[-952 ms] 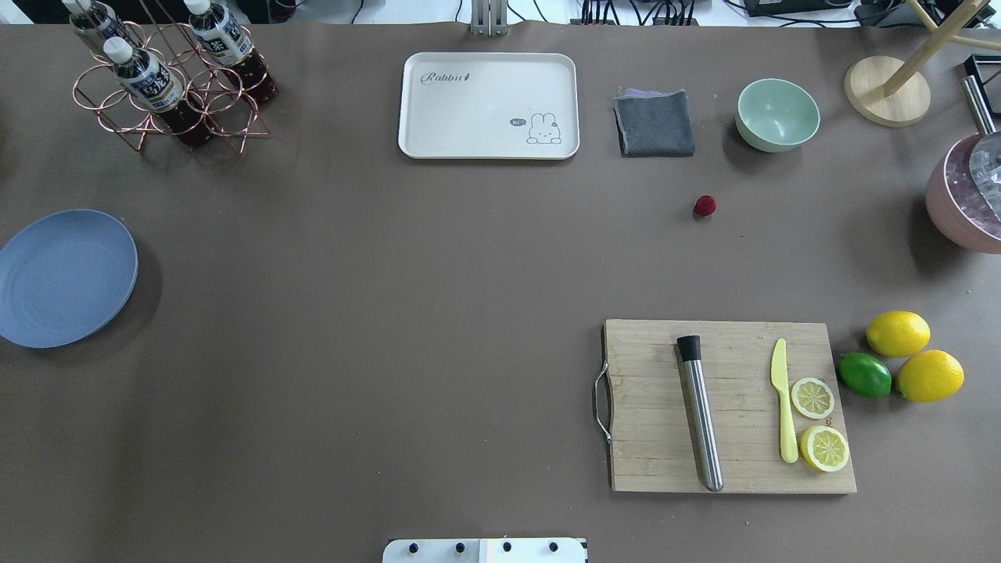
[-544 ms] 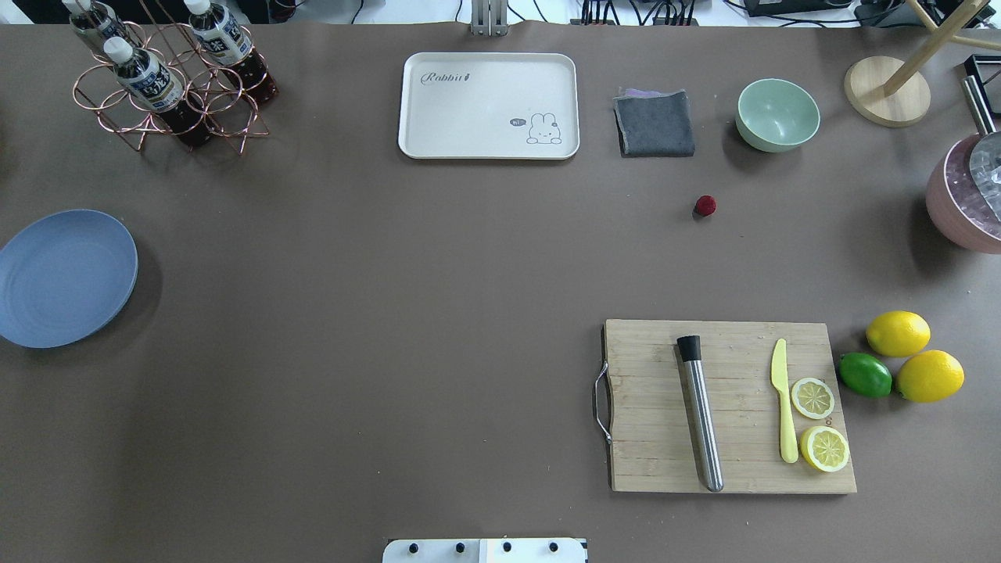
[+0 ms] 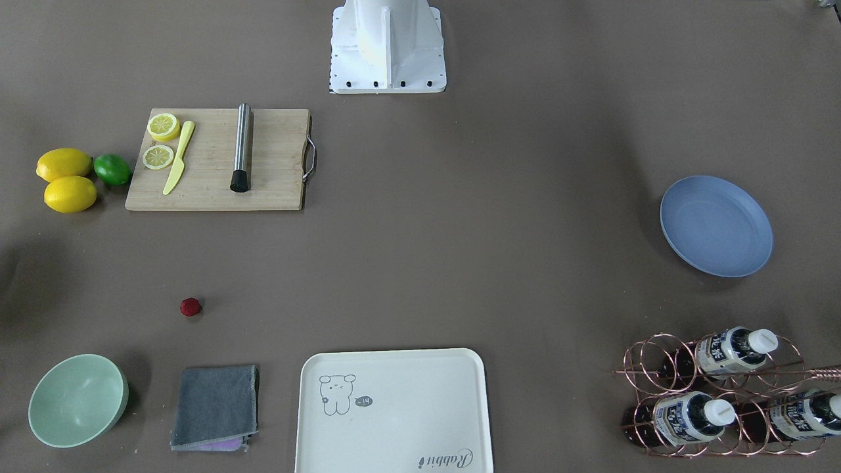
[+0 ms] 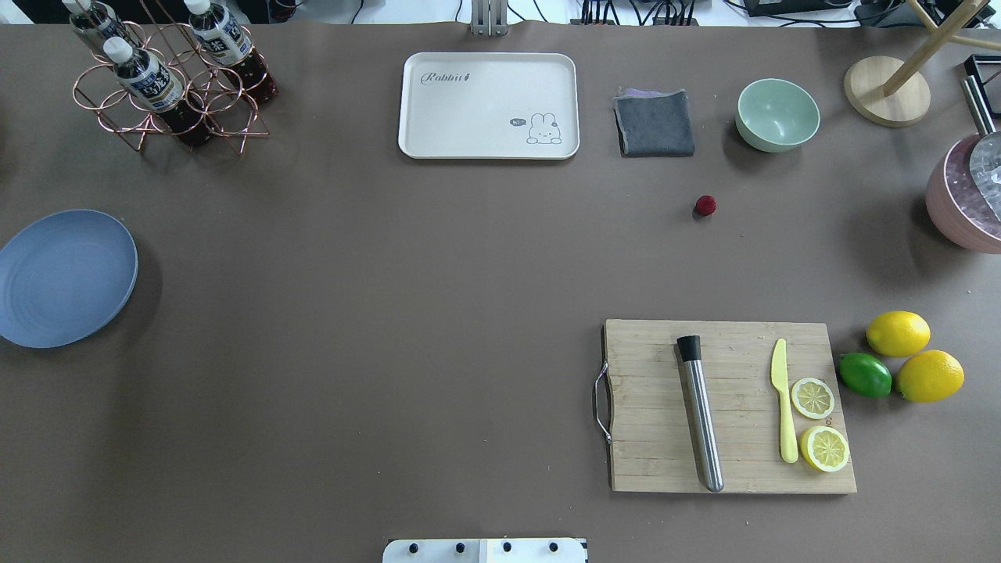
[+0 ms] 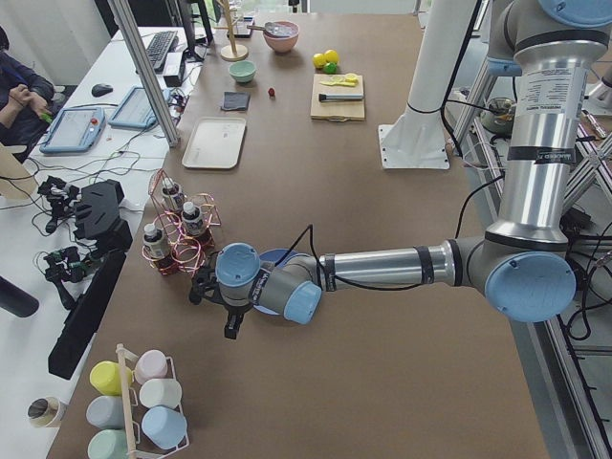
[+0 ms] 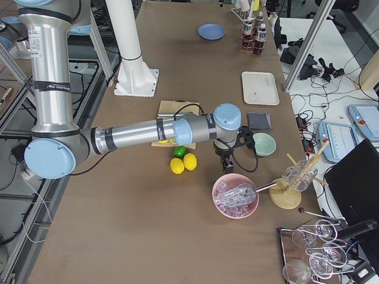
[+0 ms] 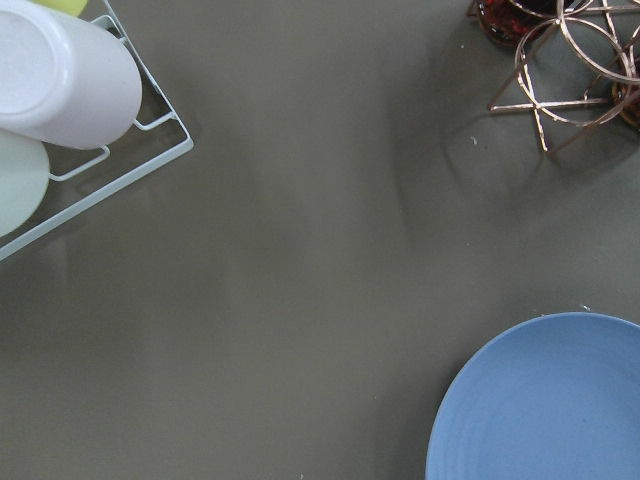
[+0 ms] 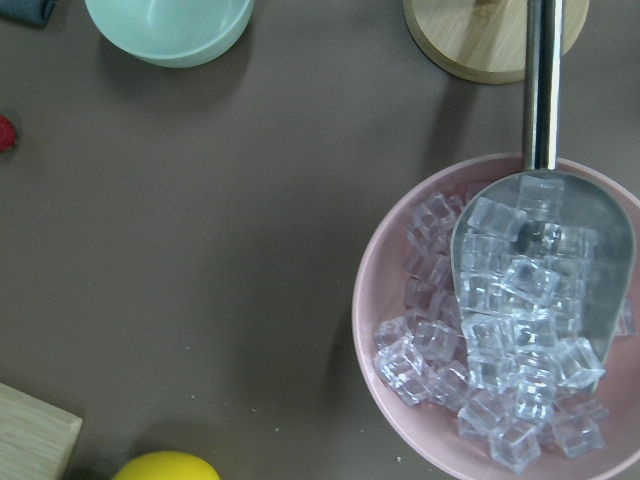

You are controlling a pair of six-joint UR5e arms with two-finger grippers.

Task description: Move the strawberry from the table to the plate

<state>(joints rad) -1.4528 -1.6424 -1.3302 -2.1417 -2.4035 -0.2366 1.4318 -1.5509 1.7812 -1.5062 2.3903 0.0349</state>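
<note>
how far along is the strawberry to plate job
Done: nothing; the strawberry lies on the table, and the plate holds nothing. In hand: no grasp yet; the right gripper hangs near the ice bowl, off the berry. Left: grasp, carry, place.

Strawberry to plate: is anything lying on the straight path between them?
Nothing. In the overhead view only bare table runs from the strawberry to the plate; the tray sits clear of it.
</note>
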